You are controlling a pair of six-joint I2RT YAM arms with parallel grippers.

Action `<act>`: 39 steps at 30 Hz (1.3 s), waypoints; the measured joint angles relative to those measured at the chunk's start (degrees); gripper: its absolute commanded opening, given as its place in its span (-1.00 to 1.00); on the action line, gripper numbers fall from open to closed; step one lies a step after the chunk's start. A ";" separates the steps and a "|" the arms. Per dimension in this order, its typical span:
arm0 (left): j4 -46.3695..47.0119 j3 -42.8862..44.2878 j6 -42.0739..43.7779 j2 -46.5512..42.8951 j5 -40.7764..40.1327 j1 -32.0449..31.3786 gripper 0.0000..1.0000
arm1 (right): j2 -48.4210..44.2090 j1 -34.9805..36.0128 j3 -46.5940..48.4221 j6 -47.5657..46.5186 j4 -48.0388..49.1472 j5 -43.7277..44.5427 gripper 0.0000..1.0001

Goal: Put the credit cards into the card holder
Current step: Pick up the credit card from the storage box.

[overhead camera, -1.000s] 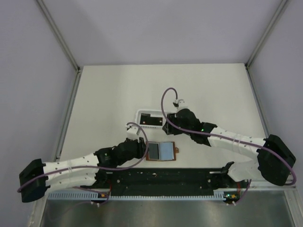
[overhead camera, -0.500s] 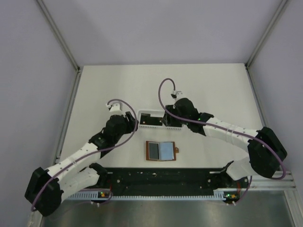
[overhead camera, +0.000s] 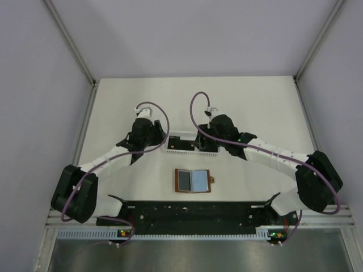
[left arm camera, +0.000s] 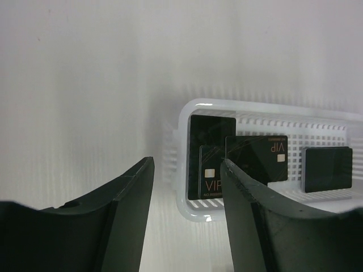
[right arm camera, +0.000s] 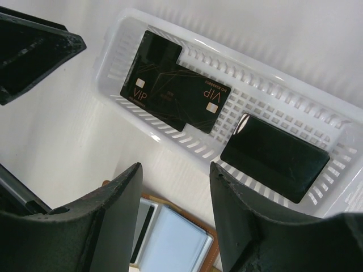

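Observation:
Several black credit cards lie in a white slotted basket [overhead camera: 177,136]. Two overlapping ones marked VIP [right arm camera: 190,96] [left arm camera: 258,156] lie at its left end, over a third [left arm camera: 211,131]. Another [right arm camera: 275,157] [left arm camera: 328,169] lies further right. The brown card holder [overhead camera: 193,181] lies open on the table in front of the basket, bluish pockets up. In the right wrist view [right arm camera: 176,241] a dark edge shows in its left pocket. My left gripper [overhead camera: 163,141] [left arm camera: 186,164] is open and empty at the basket's left end. My right gripper [overhead camera: 199,143] [right arm camera: 174,169] is open and empty above the basket's front edge.
The basket [right arm camera: 170,133] stands mid-table, between the two grippers. My left gripper's fingers [right arm camera: 34,51] show at the upper left of the right wrist view. Metal frame posts [overhead camera: 71,42] and grey walls border the white table [overhead camera: 255,102].
My left arm has swung from beside the card holder up and back to the basket's left end. My right gripper has shifted slightly back over the basket. The card holder has not moved.

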 measured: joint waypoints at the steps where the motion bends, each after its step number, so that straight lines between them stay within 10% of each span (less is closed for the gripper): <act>1: 0.07 0.00 0.26 0.98 0.72 0.42 0.10 | -0.13 -0.11 -0.02 -0.02 0.00 0.00 0.03; 35: 4.66 5.57 2.34 16.22 11.93 1.97 -0.55 | -3.02 -1.36 -3.80 0.13 0.57 -0.70 0.03; 39: 4.66 5.57 2.54 16.24 12.07 1.97 -0.32 | -3.13 -1.46 -4.15 0.17 0.42 -0.72 0.03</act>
